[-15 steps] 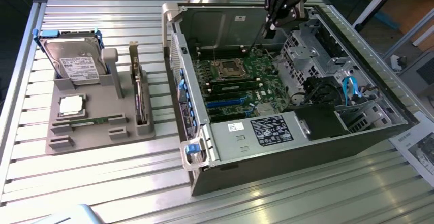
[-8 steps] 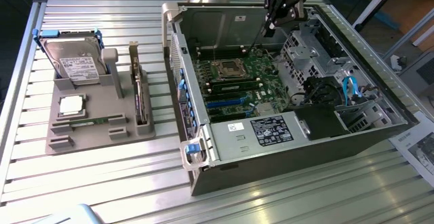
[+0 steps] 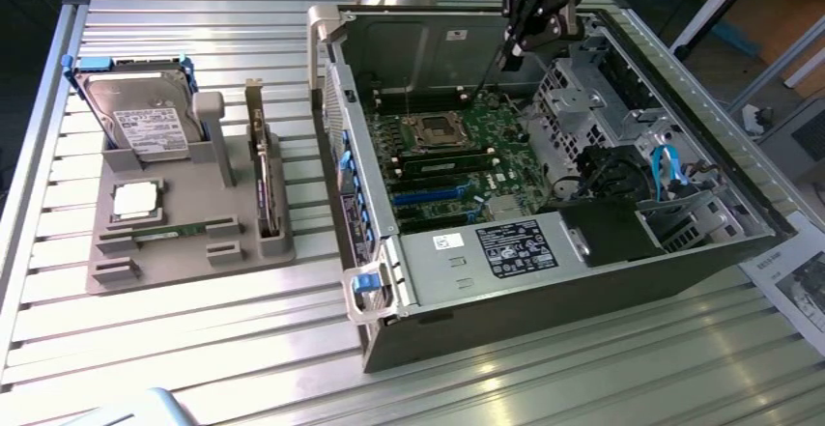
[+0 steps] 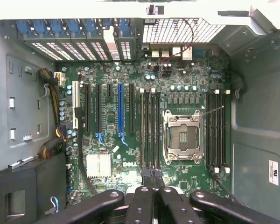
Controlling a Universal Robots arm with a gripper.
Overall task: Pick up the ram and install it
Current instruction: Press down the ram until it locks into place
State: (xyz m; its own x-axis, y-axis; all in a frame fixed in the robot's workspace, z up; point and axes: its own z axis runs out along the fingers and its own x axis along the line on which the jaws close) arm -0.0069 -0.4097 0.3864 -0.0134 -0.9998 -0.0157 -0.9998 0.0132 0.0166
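The gripper [image 3: 513,57] hangs over the open computer case [image 3: 581,276], near its back wall and above the motherboard [image 3: 480,160]. In the wrist view its dark fingers [image 4: 142,200] are pressed together with no gap, and nothing can be made out between them; the gripper [image 4: 152,179] sits directly over one end of the bank of memory slots [image 4: 149,135] beside the empty processor socket [image 4: 182,135]. A second bank of slots [image 4: 215,133] runs along the socket's other side. In the exterior view a long dark strip lies in the slots [image 3: 445,162] just in front of the socket [image 3: 426,128], but whether it is a seated stick cannot be told. A ram [image 3: 174,231], a thin green stick, stands on edge in the grey holder [image 3: 193,257] on the slatted table [image 3: 193,358], at the exterior view's left and well apart from the gripper. The same holder carries a hard drive [image 3: 149,112], a square silver processor chip [image 3: 135,199] and an expansion card [image 3: 265,184] standing on edge.
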